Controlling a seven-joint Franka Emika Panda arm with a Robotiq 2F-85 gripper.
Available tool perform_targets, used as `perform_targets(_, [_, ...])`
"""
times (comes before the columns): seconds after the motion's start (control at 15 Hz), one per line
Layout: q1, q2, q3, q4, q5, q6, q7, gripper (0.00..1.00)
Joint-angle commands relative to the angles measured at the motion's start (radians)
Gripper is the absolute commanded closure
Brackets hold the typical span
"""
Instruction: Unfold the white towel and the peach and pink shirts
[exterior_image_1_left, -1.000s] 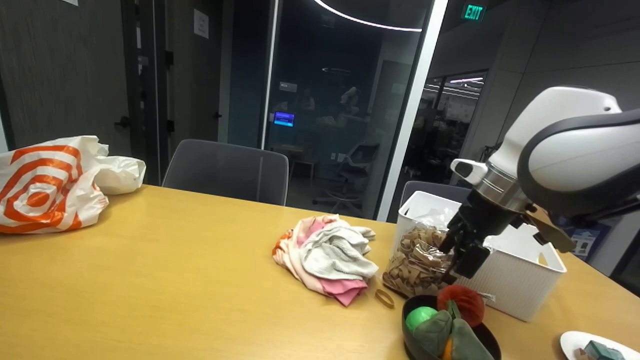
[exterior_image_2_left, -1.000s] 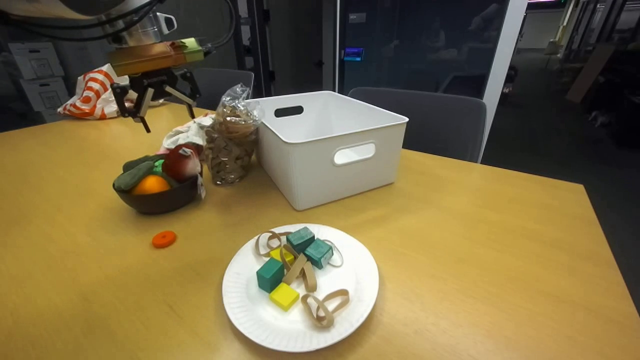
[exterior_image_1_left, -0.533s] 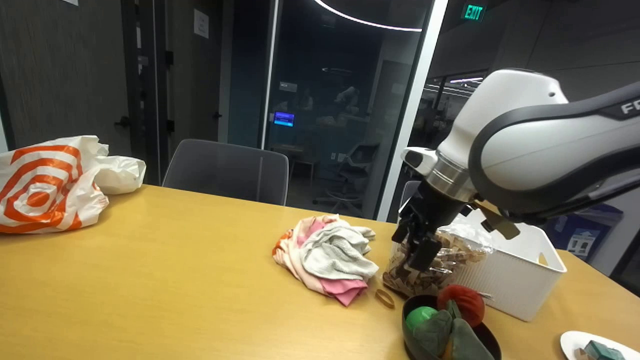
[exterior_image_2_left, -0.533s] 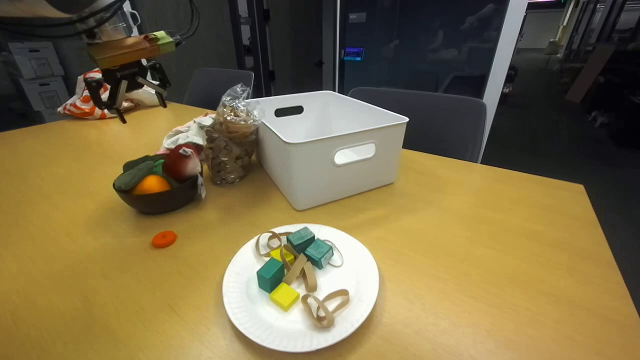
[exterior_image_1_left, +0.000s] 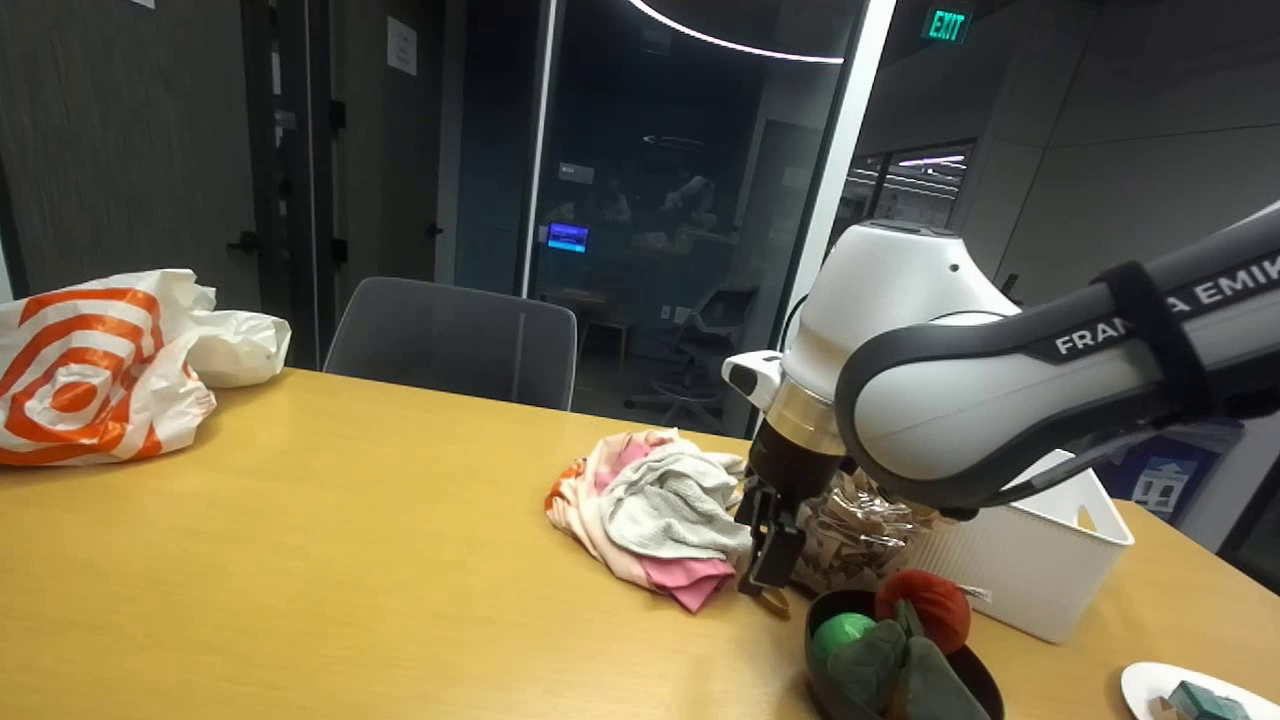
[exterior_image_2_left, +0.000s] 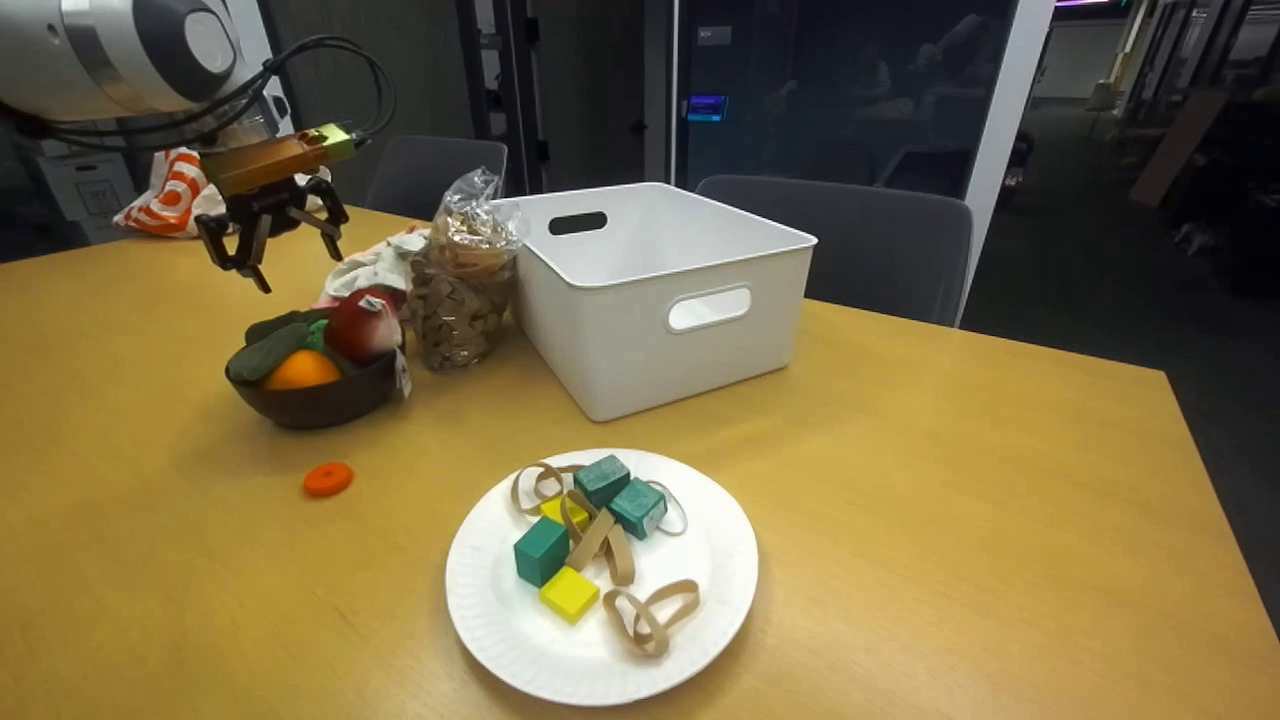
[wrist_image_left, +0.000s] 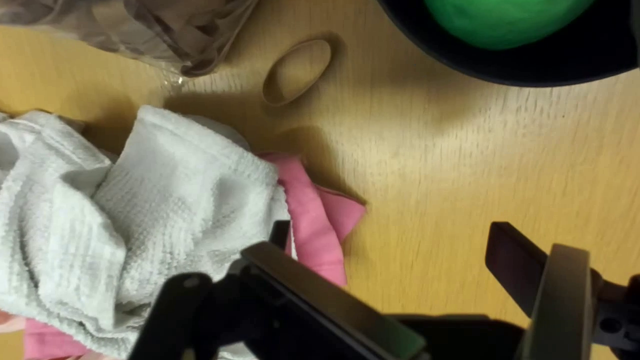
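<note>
The white towel (wrist_image_left: 170, 205), peach shirt (exterior_image_1_left: 588, 518) and pink shirt (wrist_image_left: 319, 235) are lying heaped, awaiting unfolding, the empty pincer (wrist_image_left: 390, 231) gaping wide

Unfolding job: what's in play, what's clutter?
In play:
white textured towel
peach fabric shirt
pink fabric shirt

Clutter:
clear plastic bag of bands
white plastic bin
loaded round black bowl
loaded round white plate
flat orange disc
tan oval band
orange-printed white bag

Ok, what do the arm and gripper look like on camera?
The arm is white and dark grey, with a metallic ring, a black strap and white lettering, incompletely visible: "FRAN", "A EMIK". Black cables form a loop. The gripper is black with angular, jointed jaws, topped by an orange-brown and yellow-green block.
</note>
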Motion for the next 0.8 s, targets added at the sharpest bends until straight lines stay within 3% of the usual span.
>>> perform_targets(0.0, [-0.025,0.006,0.026,0.009,-0.009,-0.004,0.007,0.0])
perform_targets(0.33, [-0.028,0.012,0.047,0.018,0.033,0.033,-0.017,0.0])
perform_targets(0.53, [-0.015,0.044,0.06,0.063,-0.009,0.064,0.001,0.0])
perform_targets(0.73, [0.007,0.095,0.019,0.115,-0.174,0.133,0.079,0.0])
